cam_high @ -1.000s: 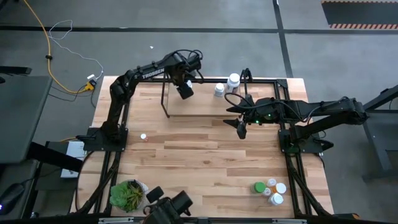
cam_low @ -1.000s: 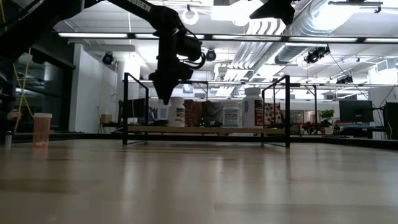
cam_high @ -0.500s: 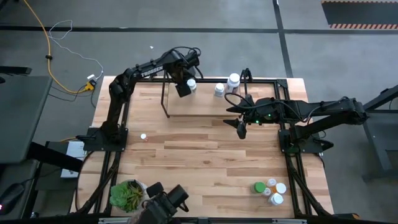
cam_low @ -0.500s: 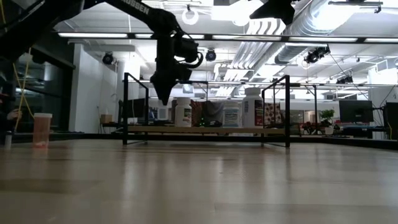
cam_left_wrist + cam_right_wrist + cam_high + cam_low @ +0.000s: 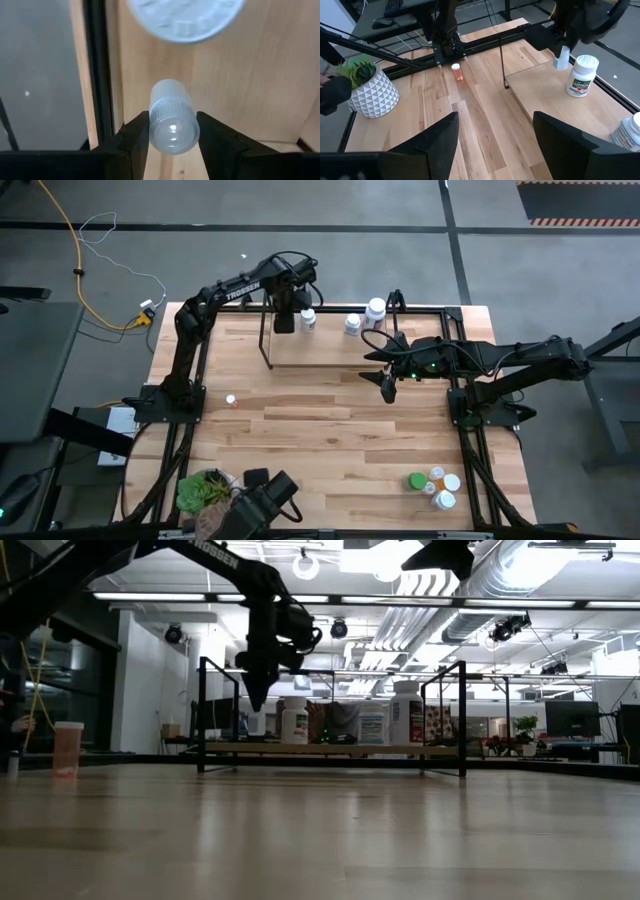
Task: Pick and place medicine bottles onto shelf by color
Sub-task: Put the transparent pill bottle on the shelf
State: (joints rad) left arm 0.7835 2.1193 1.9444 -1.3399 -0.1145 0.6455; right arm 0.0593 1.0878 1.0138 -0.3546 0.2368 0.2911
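My left gripper (image 5: 285, 322) hangs over the far left end of the shelf (image 5: 330, 352), shut on a small pale translucent bottle (image 5: 171, 122), which also shows in the right wrist view (image 5: 561, 59). A white bottle with a green label (image 5: 308, 318) stands on the shelf board just beside it (image 5: 582, 75). Two more white bottles (image 5: 352, 325) (image 5: 375, 310) stand at the shelf's far right. My right gripper (image 5: 388, 388) is open and empty in front of the shelf's right end. My left gripper pinches the small bottle's cap end by its two sides (image 5: 154, 122) between its two fingers. The fingers come from above, pointing down. The bottle hangs upright below them (image 5: 560, 64), clear of the shelf board.
A small orange bottle (image 5: 231, 400) stands alone at the table's left. A green, an orange and two white bottles (image 5: 435, 485) cluster at the near right. A potted plant (image 5: 205, 492) stands at the near left corner. The shelf's black posts (image 5: 203, 715) rise around the board.
My left gripper has turned almost in place over the shelf's far left end, still shut. The white labelled bottle, covered by the gripper a second ago in the high view, now stands in the open to its right.
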